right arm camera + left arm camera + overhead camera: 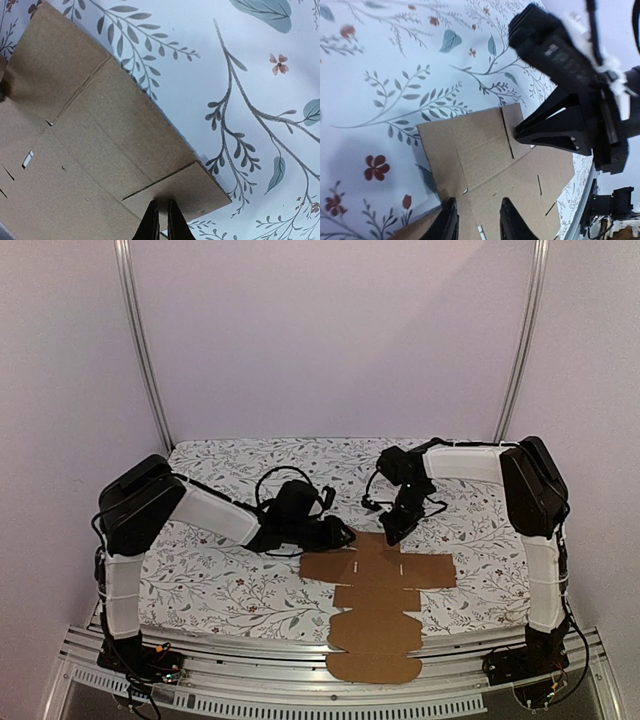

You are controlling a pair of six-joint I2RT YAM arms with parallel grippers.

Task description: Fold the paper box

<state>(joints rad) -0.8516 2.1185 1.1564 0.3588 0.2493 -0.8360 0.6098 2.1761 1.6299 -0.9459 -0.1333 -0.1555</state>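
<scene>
Brown paper box (378, 585) flat; left gripper (478, 201) apart, right gripper (161, 203) together at far flap; may slide if pushed.

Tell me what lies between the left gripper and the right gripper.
Only a flat stretch of the paper box, with no other object; the left wrist view shows it clearly.

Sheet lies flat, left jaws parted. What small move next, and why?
Probably ease the left gripper onto the edge of the left flap and close. The paper box lies mostly flat, its fingers stand apart over that flap, and the shut right gripper rests at the far flap, seemingly pinning it.
</scene>
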